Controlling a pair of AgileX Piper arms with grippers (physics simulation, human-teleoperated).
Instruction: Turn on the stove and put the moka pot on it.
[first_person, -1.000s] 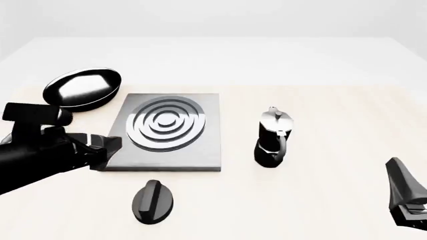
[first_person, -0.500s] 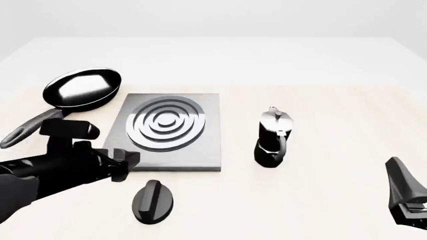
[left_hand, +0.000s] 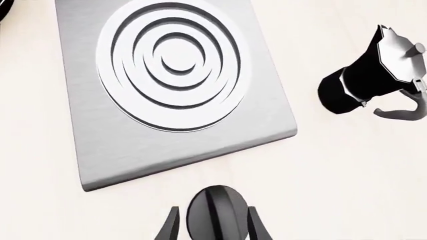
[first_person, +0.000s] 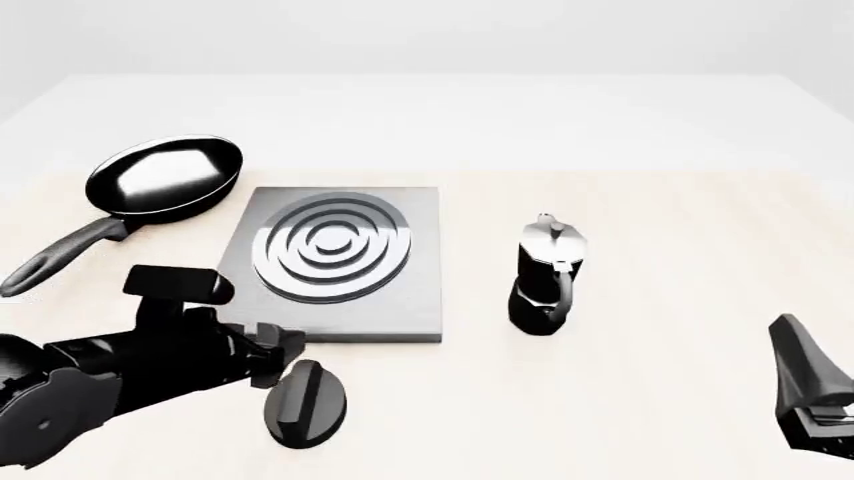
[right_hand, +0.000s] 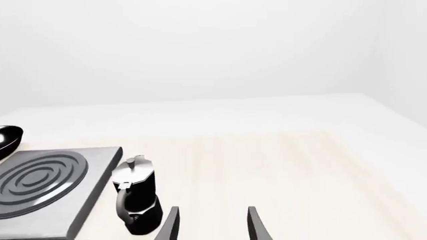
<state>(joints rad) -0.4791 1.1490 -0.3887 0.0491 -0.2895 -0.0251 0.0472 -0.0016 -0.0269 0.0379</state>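
Observation:
The stove (first_person: 416, 262) is a flat grey plate with silver burner rings, left of centre. Its black oval knob (first_person: 304, 400) lies apart, in front of the plate. The black moka pot (first_person: 545, 275) stands upright on the table to the right of the stove. My left gripper (first_person: 283, 352) is open and sits just over the knob's left end. In the left wrist view the left gripper (left_hand: 212, 211) has one finger on each side of the knob (left_hand: 215, 222), with the stove (left_hand: 267, 110) and moka pot (left_hand: 363, 80) beyond. My right gripper (first_person: 797, 350) is open and empty at the front right; its wrist view shows bare table ahead, with the moka pot (right_hand: 137, 197) off to the left.
A black frying pan (first_person: 163, 180) lies at the back left of the stove, its handle pointing toward the front left. The table's light surface stretches to the right of the moka pot and behind it.
My left arm has moved right and toward the front, from the stove's left edge to the knob. The right arm, moka pot and stove have not moved.

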